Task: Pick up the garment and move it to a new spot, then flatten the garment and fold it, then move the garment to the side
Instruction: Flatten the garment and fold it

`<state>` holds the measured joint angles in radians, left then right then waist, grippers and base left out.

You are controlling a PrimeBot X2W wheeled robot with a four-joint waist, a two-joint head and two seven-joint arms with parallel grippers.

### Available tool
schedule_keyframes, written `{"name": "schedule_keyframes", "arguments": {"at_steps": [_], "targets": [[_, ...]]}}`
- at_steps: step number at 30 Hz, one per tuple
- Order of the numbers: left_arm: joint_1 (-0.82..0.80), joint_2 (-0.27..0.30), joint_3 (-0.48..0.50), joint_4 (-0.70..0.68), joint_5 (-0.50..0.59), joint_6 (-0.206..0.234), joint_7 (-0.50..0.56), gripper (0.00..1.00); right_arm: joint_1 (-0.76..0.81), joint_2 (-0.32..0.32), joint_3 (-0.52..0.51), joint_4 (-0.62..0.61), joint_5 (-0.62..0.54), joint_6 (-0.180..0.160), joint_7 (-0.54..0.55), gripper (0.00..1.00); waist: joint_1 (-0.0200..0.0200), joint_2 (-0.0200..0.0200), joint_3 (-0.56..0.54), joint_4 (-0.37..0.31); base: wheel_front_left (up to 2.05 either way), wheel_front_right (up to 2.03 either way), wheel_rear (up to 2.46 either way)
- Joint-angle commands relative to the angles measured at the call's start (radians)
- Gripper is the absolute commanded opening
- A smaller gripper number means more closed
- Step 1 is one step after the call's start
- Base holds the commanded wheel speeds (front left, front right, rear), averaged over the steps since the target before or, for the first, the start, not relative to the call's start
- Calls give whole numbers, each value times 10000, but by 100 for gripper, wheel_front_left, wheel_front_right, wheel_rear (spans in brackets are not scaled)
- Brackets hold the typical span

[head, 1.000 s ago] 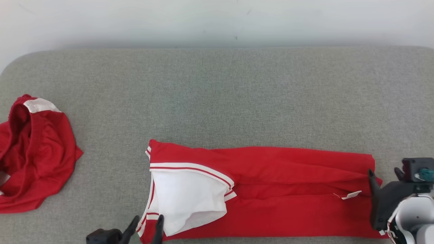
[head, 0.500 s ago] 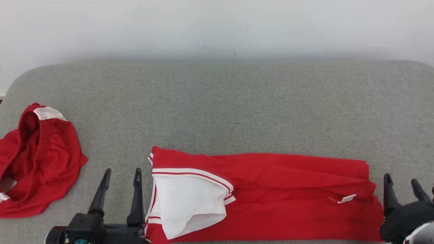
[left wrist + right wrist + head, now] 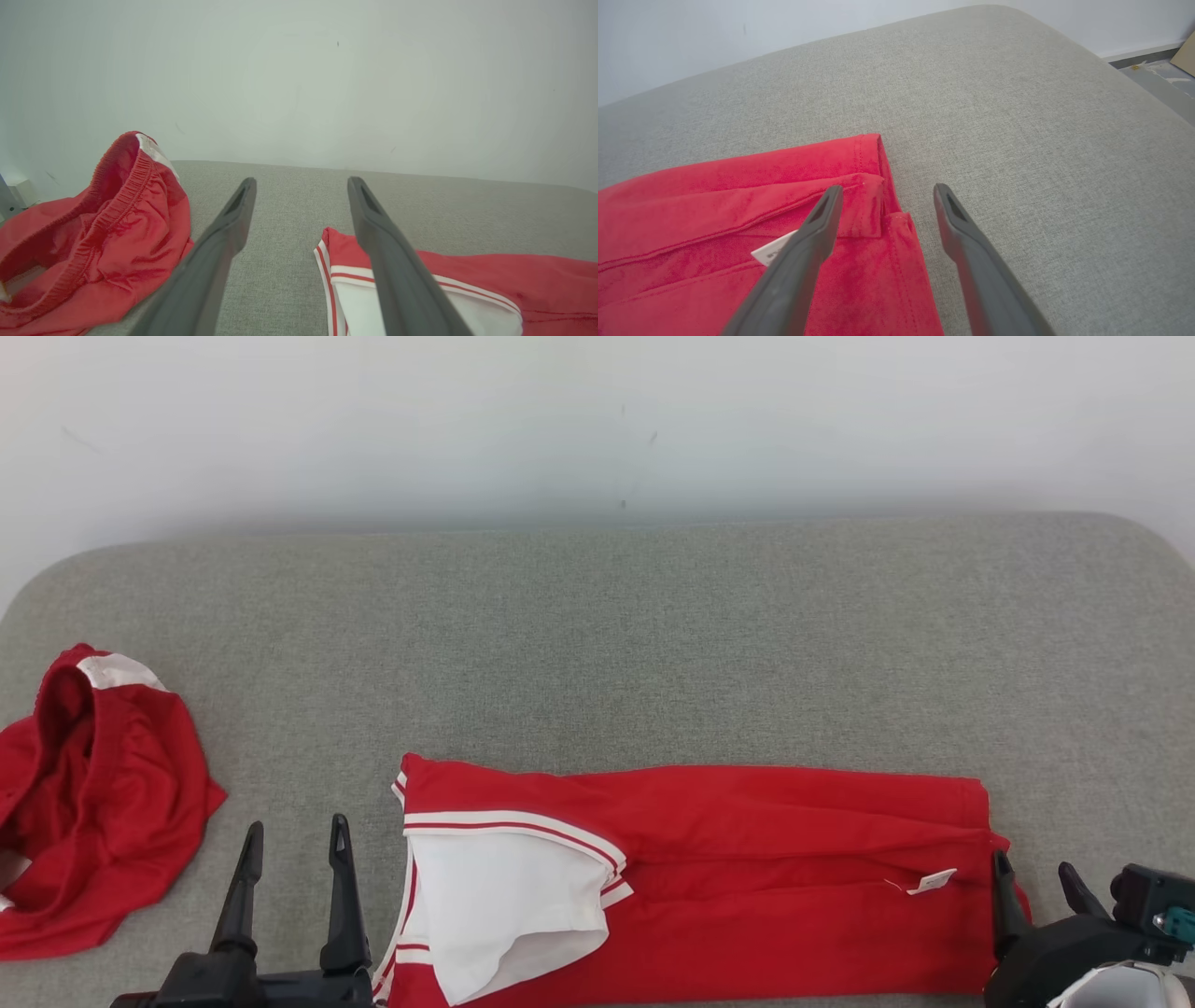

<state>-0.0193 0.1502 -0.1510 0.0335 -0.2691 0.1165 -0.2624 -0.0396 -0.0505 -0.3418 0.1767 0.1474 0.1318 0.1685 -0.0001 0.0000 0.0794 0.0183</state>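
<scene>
Grey upholstered surface (image 3: 653,635) against plain white wall (image 3: 597,420). Far left, at surface edge: crumpled red cloth (image 3: 103,803) with elastic band and white patch. Next: left gripper (image 3: 295,824), fingers spread wide, holding nothing, just beside garment's left end. Along near edge, centre to right: garment (image 3: 766,905), red, folded into long flat band, white panel with red-and-white striped trim at left end. Near right end: small white label (image 3: 922,881), print too small to read. Right gripper (image 3: 1033,863) at garment's right end, fingers apart, empty, one finger over cloth. Open surface beyond garment and rightward.
</scene>
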Motion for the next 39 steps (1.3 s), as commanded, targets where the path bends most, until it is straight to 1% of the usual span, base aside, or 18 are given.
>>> {"name": "schedule_keyframes", "arguments": {"at_steps": [1,5,10,12,18,23,24,25,27,32,34,39], "targets": [[136,-88,118,93,175,-148,-30,100,-126,7,-79,95,-209,-24,143,100,1,0,27,30,0,0,0],[55,-331,442,257,491,-590,-31,100,-452,12,-230,267,-684,-24,651,100,1,0,111,98,0,0,0],[-45,-556,743,384,774,-951,-31,100,-707,9,-574,607,-930,-24,1409,100,1,0,250,223,0,0,0],[-92,-631,836,411,808,-1079,-31,100,-763,19,-567,742,-965,-24,1659,100,1,0,317,277,0,0,0],[-218,-777,1077,346,1029,-1328,-32,100,-1023,16,-624,1000,-1075,-24,1880,100,1,0,608,359,0,0,0],[-274,-882,1195,411,1149,-1492,-32,100,-1255,28,-482,1468,-1097,-24,2492,100,1,0,783,438,0,0,0],[-287,-893,1213,426,1156,-1494,-32,100,-1315,32,-474,1493,-1089,-24,2526,95,1,0,798,446,0,0,0],[-294,-906,1230,438,1161,-1512,-32,100,-1372,32,-451,1505,-1098,-24,2576,71,1,0,810,451,0,0,0],[-301,-936,1248,470,1169,-1534,-32,100,-1458,33,-419,1525,-1164,-24,2691,0,1,0,836,453,0,0,0],[-324,-966,1303,525,1154,-1579,-32,100,-1578,21,-379,1387,-1062,-24,3117,0,1,0,853,399,0,0,0],[-315,-973,1326,529,1152,-1580,-32,100,-1604,26,-409,1297,-1069,-26,3121,0,1,0,848,365,0,0,0],[-263,-991,1422,525,1209,-1600,-32,100,-1879,-19,-1088,720,-1205,-26,2887,0,1,0,805,144,0,0,0]]}}
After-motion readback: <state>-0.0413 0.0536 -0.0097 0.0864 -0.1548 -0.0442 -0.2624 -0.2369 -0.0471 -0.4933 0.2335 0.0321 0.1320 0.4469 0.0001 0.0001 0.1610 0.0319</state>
